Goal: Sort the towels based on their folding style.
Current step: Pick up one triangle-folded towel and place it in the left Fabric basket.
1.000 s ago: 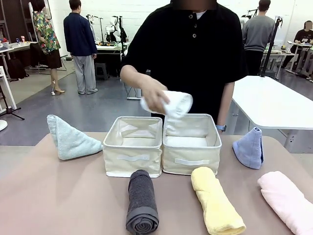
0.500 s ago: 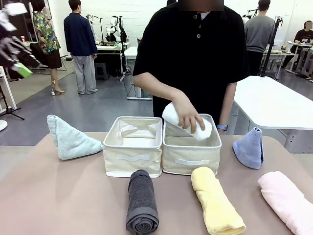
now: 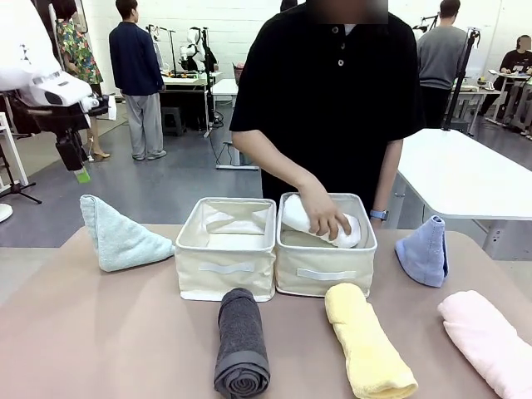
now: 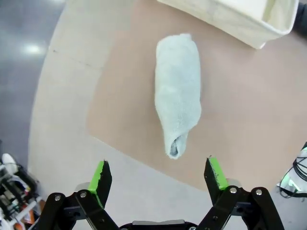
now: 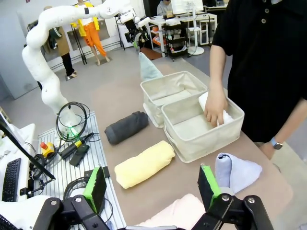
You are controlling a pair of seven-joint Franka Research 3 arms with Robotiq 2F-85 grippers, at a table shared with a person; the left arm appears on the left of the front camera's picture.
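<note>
Left cream bin [image 3: 208, 283] beside right cream bin [image 3: 349, 281] on brown tabletop [image 3: 100, 332]; white table [image 3: 457, 174] beyond at right

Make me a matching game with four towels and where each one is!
Towels:
1. white towel
2. dark grey towel
3. mint towel
4. periwinkle towel

Places:
A. in front of the left bin
B. right of the right bin
C. inside the right bin, under the person's hand
D. left of the left bin

Pairs: 1-C, 2-A, 3-D, 4-B
</note>
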